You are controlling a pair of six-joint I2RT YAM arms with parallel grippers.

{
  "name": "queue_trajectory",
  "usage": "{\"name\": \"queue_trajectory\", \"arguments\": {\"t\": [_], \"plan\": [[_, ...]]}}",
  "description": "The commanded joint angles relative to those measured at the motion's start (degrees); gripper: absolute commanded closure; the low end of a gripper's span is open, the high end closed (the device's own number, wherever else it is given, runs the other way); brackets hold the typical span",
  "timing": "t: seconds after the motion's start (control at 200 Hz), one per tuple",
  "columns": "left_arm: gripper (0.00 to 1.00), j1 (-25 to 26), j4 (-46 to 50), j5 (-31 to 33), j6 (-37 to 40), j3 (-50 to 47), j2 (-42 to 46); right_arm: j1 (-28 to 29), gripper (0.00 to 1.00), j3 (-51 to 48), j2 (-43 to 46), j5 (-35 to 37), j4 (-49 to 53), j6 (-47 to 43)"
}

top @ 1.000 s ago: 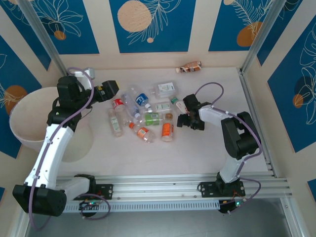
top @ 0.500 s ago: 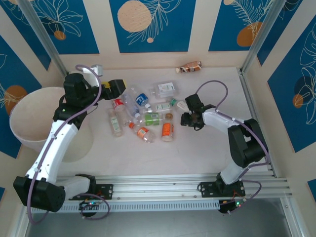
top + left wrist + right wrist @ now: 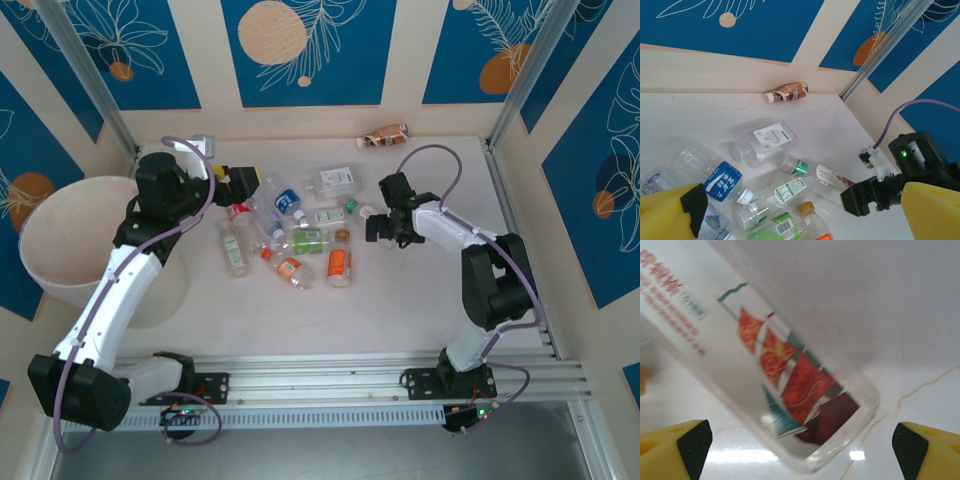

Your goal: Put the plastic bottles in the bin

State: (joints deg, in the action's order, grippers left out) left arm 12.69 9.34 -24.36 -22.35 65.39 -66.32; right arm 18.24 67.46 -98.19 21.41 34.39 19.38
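Note:
Several plastic bottles (image 3: 300, 235) lie in a loose pile on the table's middle. My left gripper (image 3: 243, 183) hovers open over the pile's far left edge; in its wrist view the fingers (image 3: 675, 212) stand wide above a blue-labelled bottle (image 3: 722, 180) and a white-labelled bottle (image 3: 767, 140). My right gripper (image 3: 384, 228) sits low at the pile's right side, open. A clear bottle with a white and red label (image 3: 790, 385) lies on the table between its fingertips (image 3: 692, 442), ungripped; the same bottle (image 3: 832, 178) shows in the left wrist view. The pale round bin (image 3: 40, 215) stands at the far left.
A brown bottle (image 3: 385, 135) lies alone against the back wall, also in the left wrist view (image 3: 787, 92). Aluminium posts (image 3: 525, 70) and patterned walls close the table on three sides. A rail (image 3: 330, 370) runs along the near edge.
My left arm has swung right from the bin's side to the pile's edge, still open. My right gripper has shifted toward the far side, up to the white and red bottle.

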Motion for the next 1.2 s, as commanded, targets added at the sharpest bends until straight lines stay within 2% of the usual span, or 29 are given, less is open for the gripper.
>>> {"name": "queue_trajectory", "arguments": {"t": [0.0, 0.175, 0.285, 0.47, 0.585, 0.665, 1.005, 1.195], "plan": [[0.0, 0.74, -1.9, 1.04, 1.84, -0.11, 1.18, -2.22, 0.0, 3.1, -3.24, -4.8, 2.76, -9.08], [0.0, 0.76, -1.49, 0.94, 2.3, -0.24, 1.32, -3.96, 0.0, 5.91, -7.66, -8.54, 2.1, -17.45], [0.0, 0.81, -2.02, 1.43, 2.74, -1.21, 2.0, -4.09, 0.04, 5.22, -9.13, -12.03, 0.64, -19.9], [0.0, 0.78, -4.48, -1.06, 3.08, -2.4, 1.99, -4.09, 0.06, 3.01, -10.26, -9.06, -6.43, -22.81], [0.0, 0.93, -4.55, -1.25, 3.1, -2.72, 1.9, -4.46, 0.03, 2.79, -10.35, -9.19, -9.01, -25.04], [0.0, 0.87, -4.43, -1.05, 3.1, -3.01, 1.96, -4.62, 0.0, 3.09, -10.7, -8.93, -8.91, -27.0], [0.0, 0.85, -3.91, 0.35, 3.56, -3.86, 3.2, -7.63, 0.0, 6.72, -12.54, -7.46, -9.16, -39.35], [0.0, 0.88, -3.9, 0.95, 3.72, -4.34, 3.57, -8.74, 0.0, 12.81, -17.52, -13.48, -5.99, -45.9]]}}
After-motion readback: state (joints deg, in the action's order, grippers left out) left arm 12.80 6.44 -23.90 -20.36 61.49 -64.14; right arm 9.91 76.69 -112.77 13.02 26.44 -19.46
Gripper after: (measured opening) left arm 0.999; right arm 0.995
